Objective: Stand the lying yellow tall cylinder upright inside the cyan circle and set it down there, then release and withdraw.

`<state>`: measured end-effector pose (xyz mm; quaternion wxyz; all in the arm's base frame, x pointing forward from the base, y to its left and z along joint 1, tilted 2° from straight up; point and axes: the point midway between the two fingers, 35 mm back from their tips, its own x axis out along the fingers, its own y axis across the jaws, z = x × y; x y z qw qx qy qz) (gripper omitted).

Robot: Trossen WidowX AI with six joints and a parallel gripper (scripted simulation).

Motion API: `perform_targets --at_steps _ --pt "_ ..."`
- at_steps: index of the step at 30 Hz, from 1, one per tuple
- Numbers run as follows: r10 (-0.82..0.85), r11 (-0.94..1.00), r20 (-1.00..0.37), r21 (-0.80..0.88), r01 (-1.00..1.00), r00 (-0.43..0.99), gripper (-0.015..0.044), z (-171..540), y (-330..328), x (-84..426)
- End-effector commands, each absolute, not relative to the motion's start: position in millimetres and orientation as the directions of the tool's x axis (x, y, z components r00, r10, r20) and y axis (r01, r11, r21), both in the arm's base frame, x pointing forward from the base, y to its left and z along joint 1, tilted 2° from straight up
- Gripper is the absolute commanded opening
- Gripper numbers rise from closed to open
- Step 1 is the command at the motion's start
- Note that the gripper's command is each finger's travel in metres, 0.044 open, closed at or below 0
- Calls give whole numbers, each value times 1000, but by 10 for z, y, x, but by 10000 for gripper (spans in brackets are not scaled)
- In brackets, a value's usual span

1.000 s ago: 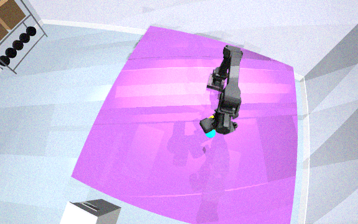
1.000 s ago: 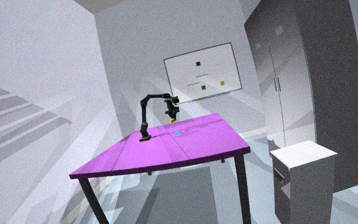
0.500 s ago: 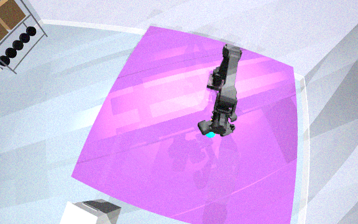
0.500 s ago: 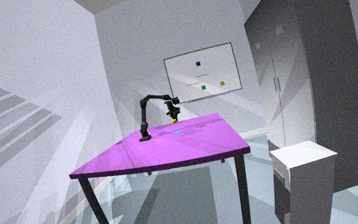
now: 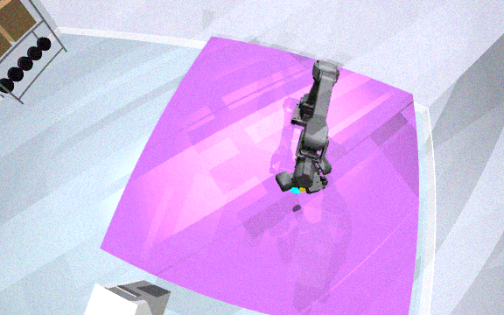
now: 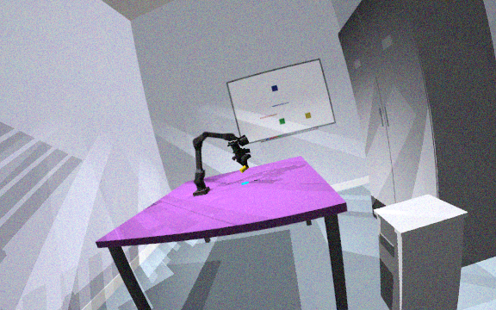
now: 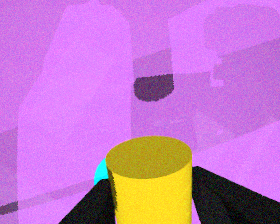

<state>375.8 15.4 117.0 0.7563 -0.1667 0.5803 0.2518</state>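
In the wrist view, the yellow cylinder [image 5: 302, 190] [image 6: 243, 169] [image 7: 152, 182] is filling the lower middle, one end face turning up toward the camera. The hand [image 5: 301, 185] [image 6: 245, 167] [image 7: 151, 183] is gripping it, its two dark fingers standing partly open and pressing on opposite sides of it. Just past the cylinder, the cyan circle [image 5: 295, 191] [image 6: 244, 183] [image 7: 100, 172] is lying on the table [image 5: 182, 192] [image 6: 248, 207] [image 7: 71, 100], mostly hiding behind the cylinder in that view, with only a sliver showing at the left of it. A small dark shadow is falling on the purple surface farther on.

In the exterior view, the cylinder is hanging in the air above the circle, tilting rather than standing upright, and is not touching the table. The black arm [image 5: 315, 131] [image 6: 198, 159] is rising from its base, bending over at the top and reaching down to the hand. Beyond the table, a white-topped cabinet [image 5: 125, 299] [image 6: 424, 241] is standing on the floor, and a framed whiteboard [image 6: 291, 96] bearing small coloured squares is hanging on the wall.
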Motion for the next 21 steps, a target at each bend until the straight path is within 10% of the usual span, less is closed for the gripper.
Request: perform_targets --at_steps 1,21 --pt "206 826 -952 45 -562 227 105 1172 147 3781" --pt "283 847 -898 69 -527 337 105 1093 115 3905"
